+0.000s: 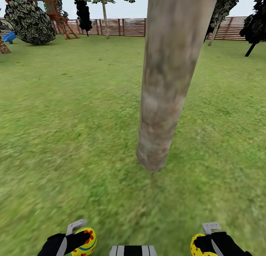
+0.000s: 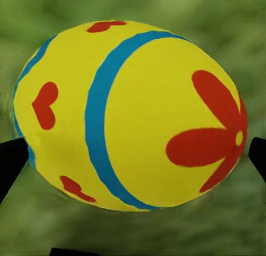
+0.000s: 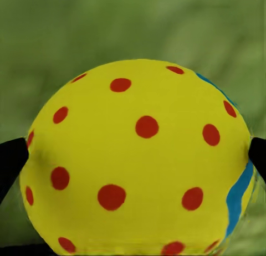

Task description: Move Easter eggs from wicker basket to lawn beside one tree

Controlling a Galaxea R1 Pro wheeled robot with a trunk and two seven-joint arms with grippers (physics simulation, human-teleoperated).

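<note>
Standing before the tree, both arms are cut off low; left hand grips a flowered egg, right hand a dotted egg, over lawn.

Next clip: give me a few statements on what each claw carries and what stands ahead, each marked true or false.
1. The left claw holds a yellow egg with a blue band and red flower. True.
2. The right claw is empty. False: it grips a yellow egg with red dots.
3. A thick grey-brown tree trunk stands on the green lawn ahead. True.
4. A wicker basket sits at the trunk's foot. False: grass surrounds it.
</note>
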